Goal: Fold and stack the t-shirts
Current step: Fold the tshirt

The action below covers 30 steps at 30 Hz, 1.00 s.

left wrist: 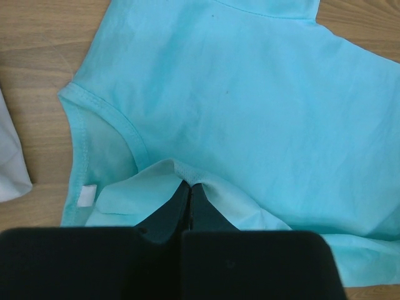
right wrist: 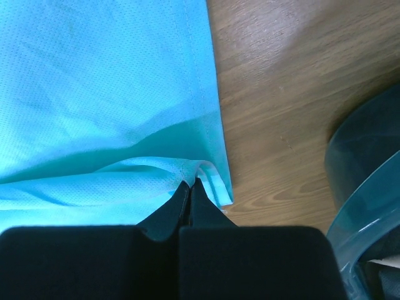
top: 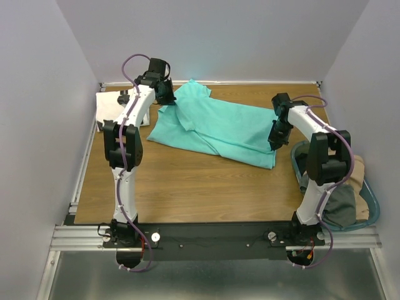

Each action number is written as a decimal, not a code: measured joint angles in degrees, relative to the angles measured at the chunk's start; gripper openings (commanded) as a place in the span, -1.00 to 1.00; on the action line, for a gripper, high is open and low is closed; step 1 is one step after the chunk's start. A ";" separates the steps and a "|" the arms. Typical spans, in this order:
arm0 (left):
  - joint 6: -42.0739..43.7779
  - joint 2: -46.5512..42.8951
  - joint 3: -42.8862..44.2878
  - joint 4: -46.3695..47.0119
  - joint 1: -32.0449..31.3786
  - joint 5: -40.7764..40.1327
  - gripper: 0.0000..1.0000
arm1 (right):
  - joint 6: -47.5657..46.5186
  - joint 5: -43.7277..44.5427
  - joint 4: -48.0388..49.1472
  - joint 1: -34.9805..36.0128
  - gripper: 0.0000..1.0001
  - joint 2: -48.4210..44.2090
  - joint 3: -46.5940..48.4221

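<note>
Up close, the left gripper [left wrist: 189, 185] and right gripper [right wrist: 190, 183] are pinching the turquoise t-shirt [top: 219, 125], its neck label [left wrist: 87, 195] showing only at the left wrist; overhead, a blue bin [top: 374, 209] is holding clothes [top: 340, 209].

Plain turquoise t-shirt [top: 219, 125], white neck label [left wrist: 87, 195]

Pale lilac-grey walls [top: 219, 37] enclose a wooden table [top: 187, 187] with an aluminium rail [top: 81, 236] along its near edge.

worktop [top: 187, 187]: spread t-shirt [top: 219, 125] across the far middle | folded t-shirt [top: 112, 106] in the far-left corner, left of it, apart | left tool [top: 167, 94] at its left end, right tool [top: 275, 139] at its right hem | basket [top: 369, 206] at the right edge, cloth [top: 340, 209] inside
</note>
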 measured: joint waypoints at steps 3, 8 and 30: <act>0.20 1.31 1.29 0.00 0.00 0.17 -1.00 | -0.02 0.42 -0.13 0.00 -0.99 0.31 0.50; 0.33 2.82 2.69 0.04 0.00 0.35 -1.00 | -0.37 0.92 -0.20 0.00 -0.99 1.27 2.43; 1.20 -10.71 -21.03 4.48 0.07 -1.66 0.32 | -7.87 -4.20 0.68 -0.26 0.53 0.04 6.27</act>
